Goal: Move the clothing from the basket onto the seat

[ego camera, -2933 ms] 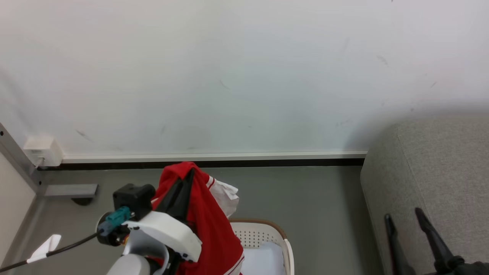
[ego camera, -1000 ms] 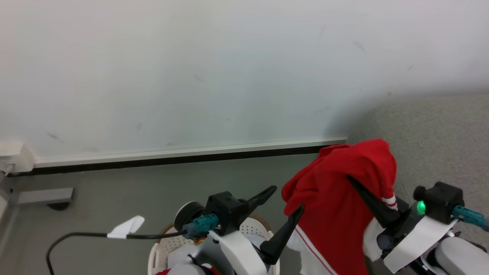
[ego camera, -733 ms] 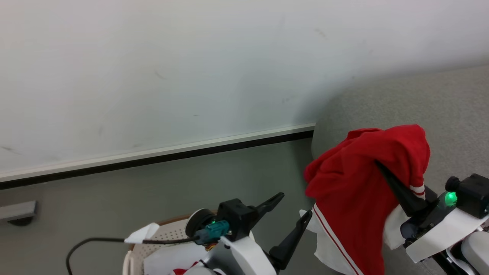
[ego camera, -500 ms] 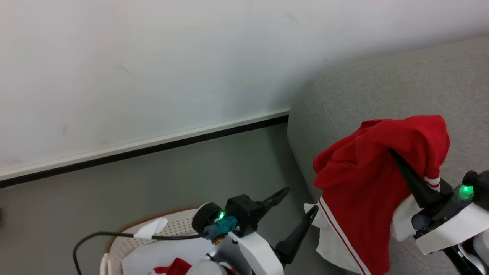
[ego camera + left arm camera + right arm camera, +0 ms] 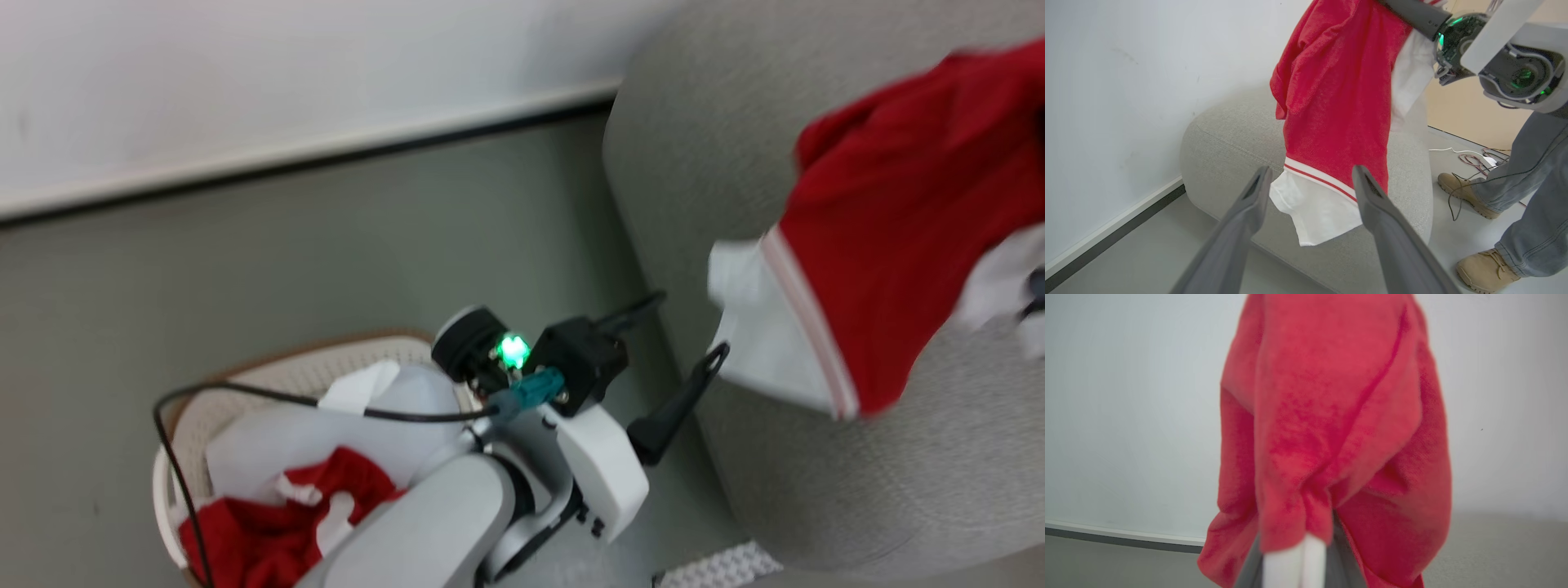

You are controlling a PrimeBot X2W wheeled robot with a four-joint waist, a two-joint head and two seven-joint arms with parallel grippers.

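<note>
At 2 o'clock in the head view, over the seat [image 5: 702, 163]: one red garment [image 5: 906, 220] hangs from the right gripper [image 5: 1404, 12]. The white hem with stripe trim dangles lowest. Fabric looks clear of the cushion, though contact can't be ruled out.

Right gripper: fingertips buried in the cloth. The right wrist view shows red folds draped over both fingers. Reads as a pinch on the garment, since it hangs from nothing else.

Left gripper [image 5: 687, 325]: near centre, fingers spread wide and holding nothing. It points toward 2 o'clock, at the seat's edge. Its own camera looks between the fingers at the hanging hem.

Basket [image 5: 269, 377] at 7 o'clock, on the grey floor. More red clothing [image 5: 261, 531] is heaped in it beside a pale pad [image 5: 261, 445].

Person's legs [image 5: 1531, 192] in jeans and tan boots stand past the seat, at 4 o'clock in the left wrist view. Loose cables [image 5: 1474, 157] lie near them.

Step in hand, as I judge it: carrying the first piece over, just short of setting it down.

Next move likely calls for:
- Lower the right arm until the hem pools on the cushion.
- Keep well inside the rounded edge, or the cloth may slide off.
- Part the fingers, and draw back along their length so the draped folds slip free.
- Return to the basket at 7 o'clock for the rest; the pad is left behind.
</note>
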